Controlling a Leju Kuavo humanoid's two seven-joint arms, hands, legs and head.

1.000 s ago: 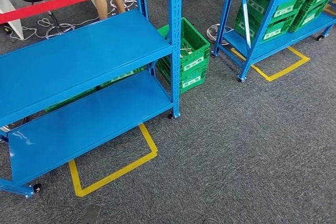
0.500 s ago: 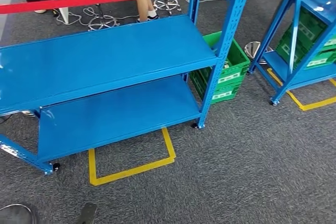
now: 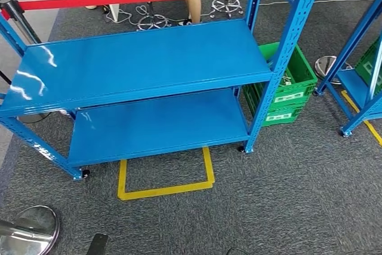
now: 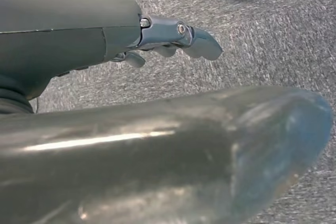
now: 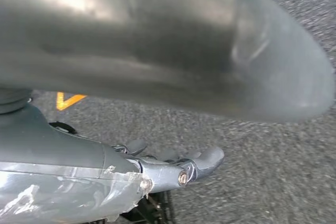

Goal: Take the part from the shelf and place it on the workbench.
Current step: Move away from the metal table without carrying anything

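Grey carpet (image 3: pixel 292 195) runs under a blue shelf (image 3: pixel 144 64) whose two boards lie bare, a green crate (image 3: pixel 288 88) just beside its right post and a yellow tape outline (image 3: pixel 166 177) on the floor before it. The left robot hand (image 4: pixel 118 40) and right robot hand (image 5: pixel 118 171) each hang over carpet, fingers extended and holding nothing. I cannot tell where the part is.

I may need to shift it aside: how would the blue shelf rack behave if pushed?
The blue shelf rack would probably roll easily, since small casters show under its posts. With both shelves bare it is likely light for its size, though the carpet may drag.
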